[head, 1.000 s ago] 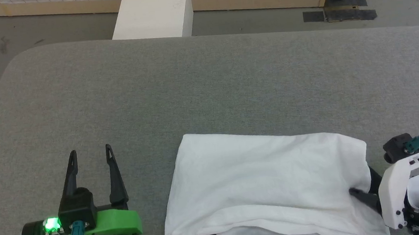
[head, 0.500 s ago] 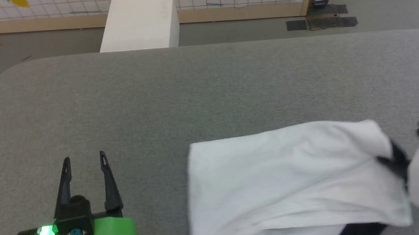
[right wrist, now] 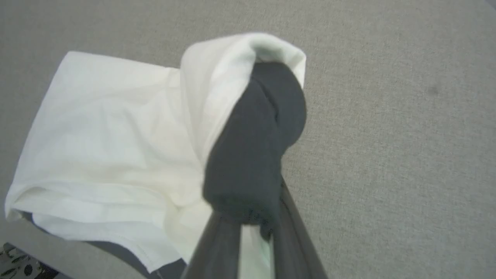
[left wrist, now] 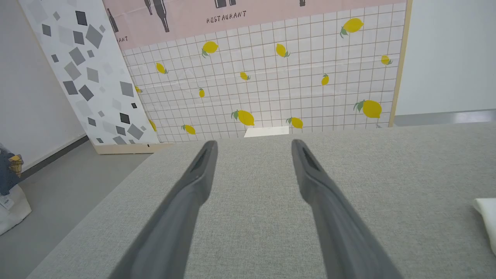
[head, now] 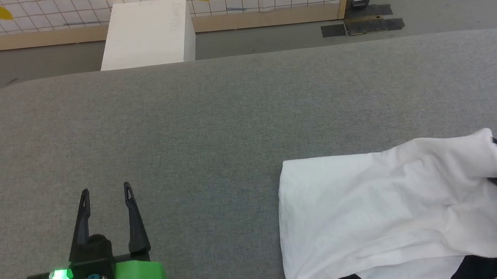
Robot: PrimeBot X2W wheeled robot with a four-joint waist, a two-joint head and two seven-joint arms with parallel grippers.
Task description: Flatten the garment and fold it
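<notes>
Garment (head: pixel 376 209) dragged rightward, away from left claw (head: pixel 106 196); right claw (right wrist: pixel 248 221) closed on black sleeve (right wrist: pixel 255 135).
Garment lies at near right of worktop (head: pixel 227 114), its left hem well apart from left claw, which rests near left, fingers spread, nothing between them. Bare grey cloth runs from hem to the far and left edges; corners rounded; white box (head: pixel 147 32) stands beyond far edge. Right wrist view gives the grip plainly: sleeve bunched between the fingers, white cloth lifted and curled over it. Left wrist view adds a lemon-print wall (left wrist: pixel 271 77) past the far edge and a white garment corner at its right margin.
</notes>
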